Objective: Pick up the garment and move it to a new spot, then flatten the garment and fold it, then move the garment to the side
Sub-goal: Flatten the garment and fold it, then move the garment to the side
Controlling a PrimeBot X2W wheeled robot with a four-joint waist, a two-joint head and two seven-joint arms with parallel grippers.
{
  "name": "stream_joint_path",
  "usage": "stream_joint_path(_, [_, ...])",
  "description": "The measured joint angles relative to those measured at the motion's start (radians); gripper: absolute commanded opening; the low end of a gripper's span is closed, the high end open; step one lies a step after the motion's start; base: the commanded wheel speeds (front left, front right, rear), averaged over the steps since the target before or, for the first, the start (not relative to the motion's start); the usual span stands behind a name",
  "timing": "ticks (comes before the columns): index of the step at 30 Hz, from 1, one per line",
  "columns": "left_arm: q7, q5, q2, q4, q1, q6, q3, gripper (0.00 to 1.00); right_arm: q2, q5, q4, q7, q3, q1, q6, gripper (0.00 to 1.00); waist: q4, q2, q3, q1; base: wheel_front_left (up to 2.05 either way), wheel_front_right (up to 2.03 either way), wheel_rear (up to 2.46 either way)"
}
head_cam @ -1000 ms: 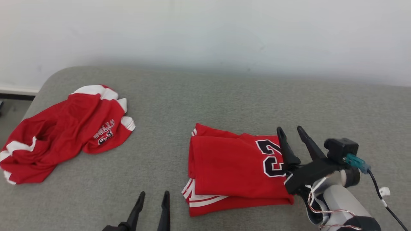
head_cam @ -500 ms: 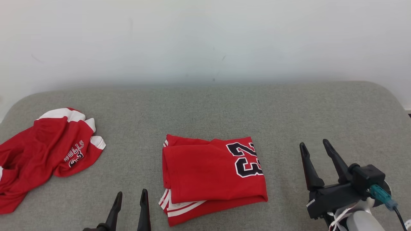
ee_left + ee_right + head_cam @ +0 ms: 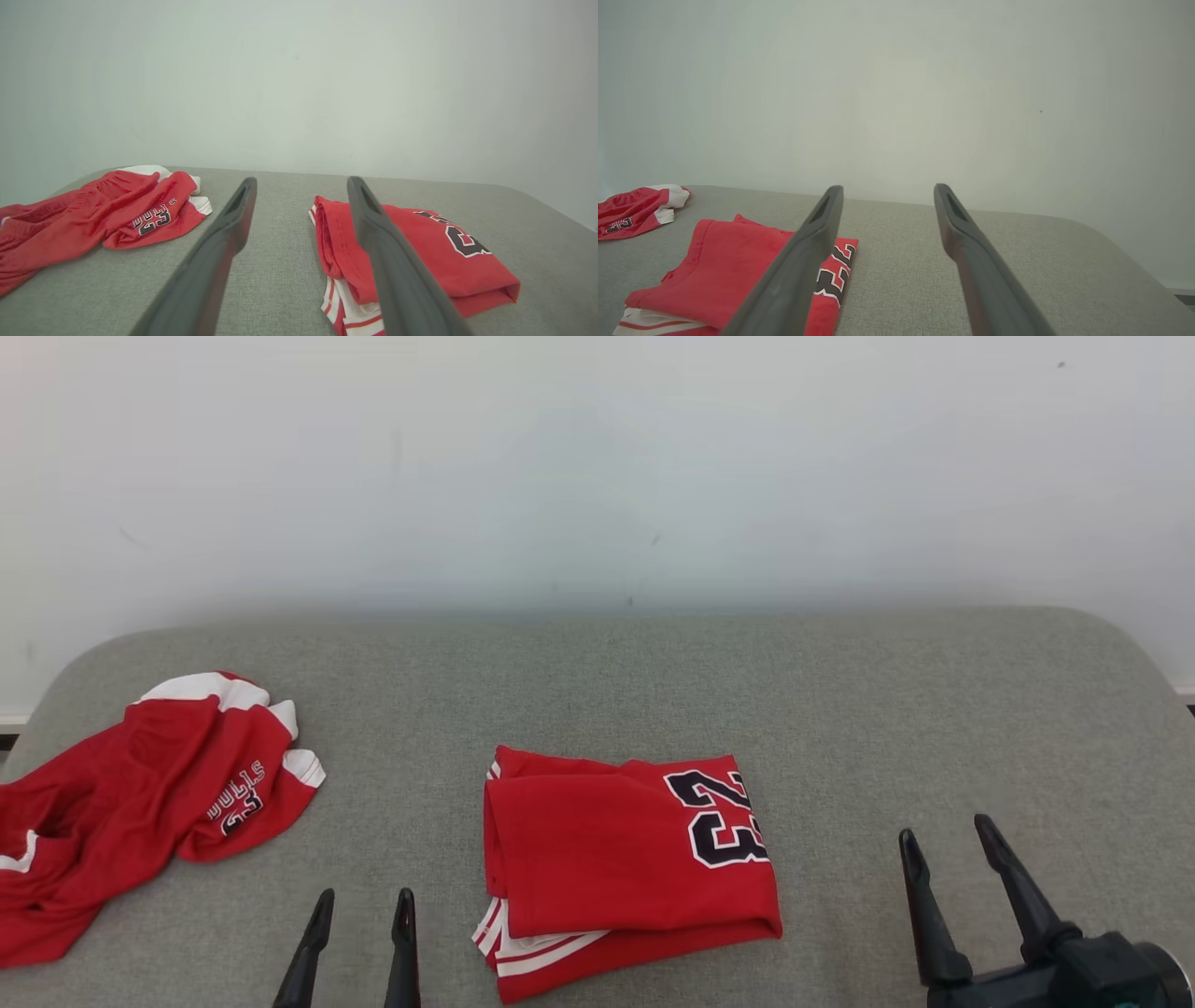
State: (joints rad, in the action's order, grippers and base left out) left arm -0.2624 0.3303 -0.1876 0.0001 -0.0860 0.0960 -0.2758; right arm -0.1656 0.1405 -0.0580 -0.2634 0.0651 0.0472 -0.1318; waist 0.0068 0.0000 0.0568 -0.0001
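Grey padded tabletop [image 3: 653, 691] runs back to a plain pale wall [image 3: 597, 457]. The folded red jersey [image 3: 607, 859] lies flat near the front edge, between the two grippers. The left gripper [image 3: 364, 899] is near its left side and the right gripper [image 3: 944, 832] is well apart on its right. Both have their fingers spread, hold nothing and are clear of the cloth. The head view shows the number 23 on the jersey's right end. The left wrist view shows its stacked layers side on (white striped trim underneath). In each wrist view, one of that gripper's own fingers crosses the jersey. A crumpled red-and-white garment [image 3: 140, 803] lies at the far left, apart from the jersey.
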Motion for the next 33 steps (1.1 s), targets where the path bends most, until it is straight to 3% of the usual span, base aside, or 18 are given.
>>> stream_joint_path(15, [0.0, -0.111, 0.092, 0.037, -0.078, -0.131, 0.128, 1.0, 0.021, -0.002, 0.014, -0.001, 0.021, 0.108, 0.0, 1.0, 0.02, 0.0, 0.034, 0.0, 0.0, 0.0, 0.0])
stream_joint_path(33, [0.0, -0.187, 0.128, 0.079, -0.079, -0.166, 0.177, 1.0, 0.03, -0.006, 0.029, -0.001, 0.025, 0.119, 0.0, 1.0, 0.028, 0.0001, 0.037, 0.0001, 0.0, 0.0, 0.0])
